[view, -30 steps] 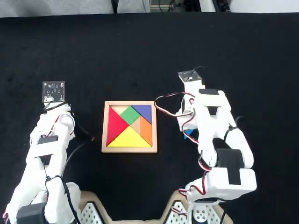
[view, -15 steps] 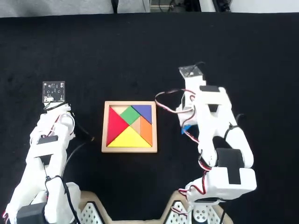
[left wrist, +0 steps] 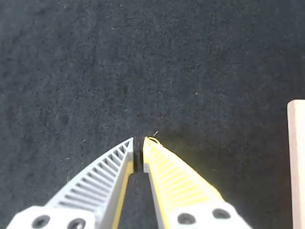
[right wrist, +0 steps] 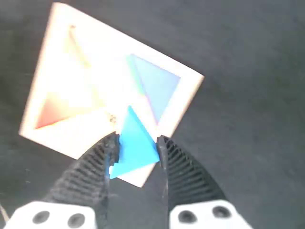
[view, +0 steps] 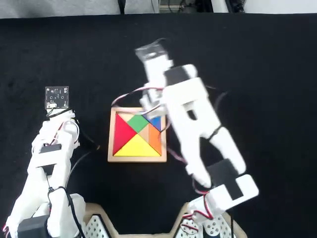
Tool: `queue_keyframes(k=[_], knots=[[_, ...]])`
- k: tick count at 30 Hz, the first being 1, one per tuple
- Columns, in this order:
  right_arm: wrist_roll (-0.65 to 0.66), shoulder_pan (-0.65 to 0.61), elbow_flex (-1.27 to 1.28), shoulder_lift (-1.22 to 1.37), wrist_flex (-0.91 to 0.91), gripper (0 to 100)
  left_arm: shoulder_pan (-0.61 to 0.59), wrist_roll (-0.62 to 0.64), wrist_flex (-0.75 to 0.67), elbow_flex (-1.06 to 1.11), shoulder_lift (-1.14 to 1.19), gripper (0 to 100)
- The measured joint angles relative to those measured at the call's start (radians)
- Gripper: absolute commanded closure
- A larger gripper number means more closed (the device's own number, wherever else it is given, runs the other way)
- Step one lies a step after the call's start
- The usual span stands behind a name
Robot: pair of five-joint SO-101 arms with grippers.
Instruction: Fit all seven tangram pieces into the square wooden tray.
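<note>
— Clamping a light blue triangle [right wrist: 134, 136] between the fingers of the right gripper [right wrist: 137, 139], pressed on its two slanted edges.
— Hanging where?
— Over the far right corner of the square wooden tray [view: 137, 159], with the right arm [view: 190, 111] stretched across from the right side of the black desk [view: 257, 59] and covering part of that corner. Not touching the wood.
— Already lying in the tray?
— Red triangle [view: 122, 134] at the left, yellow triangle [view: 136, 148] along the near edge, green piece [view: 135, 121] at the far edge, dark blue piece [right wrist: 159, 86] in the far right corner, orange piece [view: 155, 140] down the right side. At the middle, between them, a tan triangular patch [view: 143, 133]; piece or bare wood, impossible to tell.
— And on the other side?
— Left arm [view: 49, 153] folded left of the tray, apart from it. Left gripper [left wrist: 139, 142] with fingertips pressed together, nothing between them, over bare desk, the tray rim near.
</note>
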Motion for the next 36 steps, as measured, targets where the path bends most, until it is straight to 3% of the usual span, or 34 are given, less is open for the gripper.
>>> queue_keyframes(k=[9,15,28,33,36], knots=[[-0.081,-0.086,0.015,0.172,-0.189,97.5,0.0,0.0,0.0,0.0,0.0,95],[-0.091,-0.118,-0.012,0.256,-0.166,82.4,0.0,0.0,0.0,0.0,0.0,95],[-0.06,-0.167,-0.051,0.264,-0.101,82.5,0.002,0.0,0.0,0.0,0.0,95],[-0.003,-0.06,-0.097,0.167,0.002,83.9,0.003,0.0,0.0,0.0,0.0,95],[0.006,0.066,-0.086,0.071,-0.008,94.3,0.006,0.0,0.0,0.0,0.0,95]])
